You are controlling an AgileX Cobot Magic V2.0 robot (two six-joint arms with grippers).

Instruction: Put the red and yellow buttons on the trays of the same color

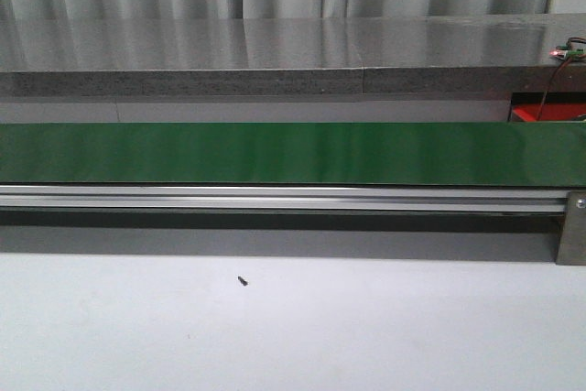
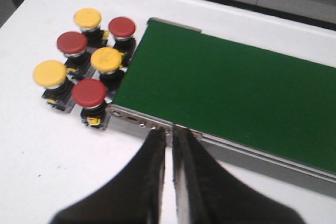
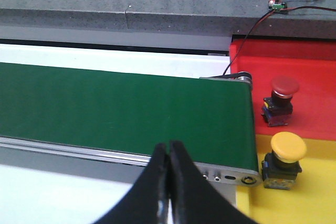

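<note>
**Layout at the conveyor line**

The conveyor belt (image 1: 293,153) runs left to right across the bench (image 1: 293,327), with a raised ledge (image 1: 275,57) behind it. A small screw (image 1: 243,280) lies on the bench in front of the belt. Six buttons (image 2: 86,61) stand clustered on the bench just off one belt end, in two rows. Off the other end sit two trays side by side: one button (image 3: 279,100) on the farther tray (image 3: 310,66), one button (image 3: 283,161) on the nearer tray (image 3: 310,203).
</note>
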